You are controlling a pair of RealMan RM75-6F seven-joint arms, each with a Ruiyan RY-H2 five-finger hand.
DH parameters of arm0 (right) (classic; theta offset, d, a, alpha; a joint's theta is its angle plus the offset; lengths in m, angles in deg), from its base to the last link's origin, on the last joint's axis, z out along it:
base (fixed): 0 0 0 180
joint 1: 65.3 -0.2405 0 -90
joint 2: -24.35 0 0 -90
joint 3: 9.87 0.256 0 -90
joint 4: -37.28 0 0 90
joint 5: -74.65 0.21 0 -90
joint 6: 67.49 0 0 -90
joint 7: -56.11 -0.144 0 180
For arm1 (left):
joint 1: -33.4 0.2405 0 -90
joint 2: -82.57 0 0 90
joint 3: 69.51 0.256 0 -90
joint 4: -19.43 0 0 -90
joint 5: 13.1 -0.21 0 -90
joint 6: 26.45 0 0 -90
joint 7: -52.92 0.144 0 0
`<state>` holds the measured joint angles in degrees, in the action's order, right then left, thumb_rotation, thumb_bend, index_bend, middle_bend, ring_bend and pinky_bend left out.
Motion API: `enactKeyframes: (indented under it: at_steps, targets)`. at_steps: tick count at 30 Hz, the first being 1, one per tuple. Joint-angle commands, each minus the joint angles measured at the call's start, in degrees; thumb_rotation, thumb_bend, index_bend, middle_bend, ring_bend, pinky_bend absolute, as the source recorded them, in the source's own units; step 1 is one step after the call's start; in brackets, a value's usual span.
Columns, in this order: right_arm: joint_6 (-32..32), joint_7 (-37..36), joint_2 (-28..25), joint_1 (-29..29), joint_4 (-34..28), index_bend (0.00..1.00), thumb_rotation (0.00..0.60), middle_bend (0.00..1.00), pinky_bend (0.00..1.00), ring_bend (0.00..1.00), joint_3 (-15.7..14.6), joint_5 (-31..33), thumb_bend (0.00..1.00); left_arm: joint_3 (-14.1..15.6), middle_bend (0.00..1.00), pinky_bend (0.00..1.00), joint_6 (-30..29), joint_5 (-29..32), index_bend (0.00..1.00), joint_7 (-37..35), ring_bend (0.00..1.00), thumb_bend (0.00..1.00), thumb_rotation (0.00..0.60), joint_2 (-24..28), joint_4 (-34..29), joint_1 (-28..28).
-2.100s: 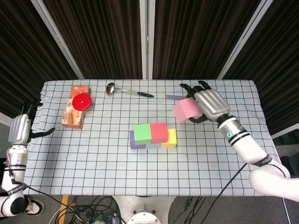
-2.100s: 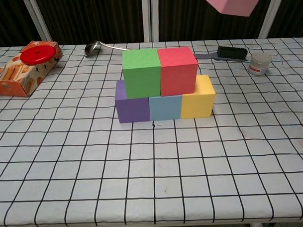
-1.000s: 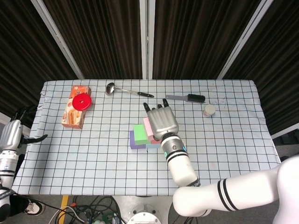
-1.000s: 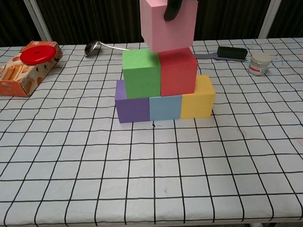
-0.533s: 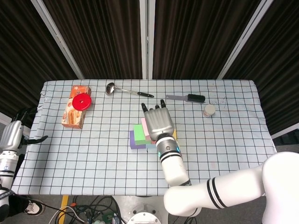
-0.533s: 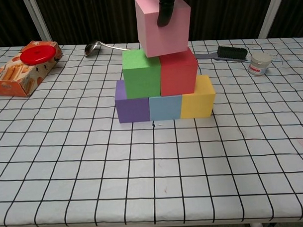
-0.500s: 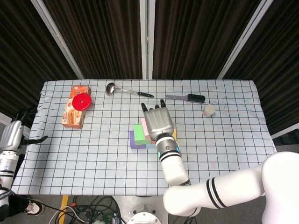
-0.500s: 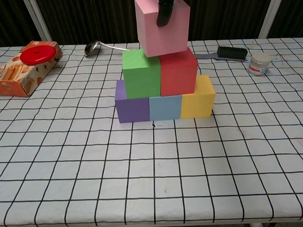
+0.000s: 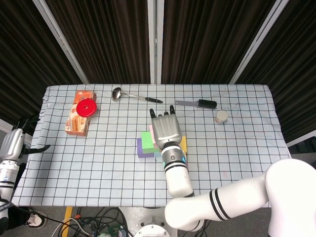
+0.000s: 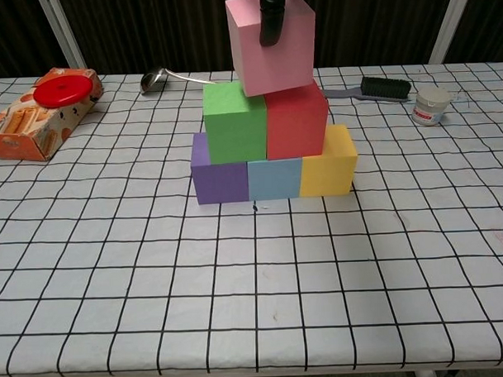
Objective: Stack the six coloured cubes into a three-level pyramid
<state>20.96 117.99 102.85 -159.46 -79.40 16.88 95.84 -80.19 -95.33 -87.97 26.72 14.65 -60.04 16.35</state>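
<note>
Surface (image 10: pixel 239 305) layout unchanged. Right hand (image 9: pixel 166 129), grasping pink cube (image 10: pixel 272 45), has carried it from the far right and lowered it, slightly tilted, toward green cube (image 10: pixel 235 121) and red cube (image 10: pixel 296 117); it is still held just above them. Pyramid is complete once it is set down and released. Left hand (image 9: pixel 14 143) idles at the left edge, fingers apart, holding nothing.

six cubes (image 10: pixel 266 122), one snack box (image 10: pixel 36 123), one red lid (image 10: pixel 63 87), one ladle (image 10: pixel 169 76), one brush (image 10: pixel 376 89), one small jar (image 10: pixel 431 105), two robot hands (image 9: pixel 166 128)
</note>
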Motion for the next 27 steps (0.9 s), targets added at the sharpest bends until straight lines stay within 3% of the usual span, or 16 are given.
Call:
enactKeyframes:
  at_steps: [1, 27]
  targets:
    - [0.49, 0.36, 0.93, 0.53, 0.70, 0.00, 0.600, 0.76, 0.00, 0.22, 0.37, -0.51, 0.15, 0.13, 0.18, 0.11, 0.05, -0.09, 0.12, 0.02, 0.04, 0.00, 0.600, -0.03, 0.08, 0.03]
    - [3.47, 4.57, 7.01, 3.95, 4.43, 0.00, 0.600, 0.78, 0.00, 0.25, 3.59, -4.98, 0.13, 0.73, 0.18, 0.11, 1.01, -0.17, 0.12, -1.50, 0.04, 0.00, 0.600, -0.41, 2.02, 0.18]
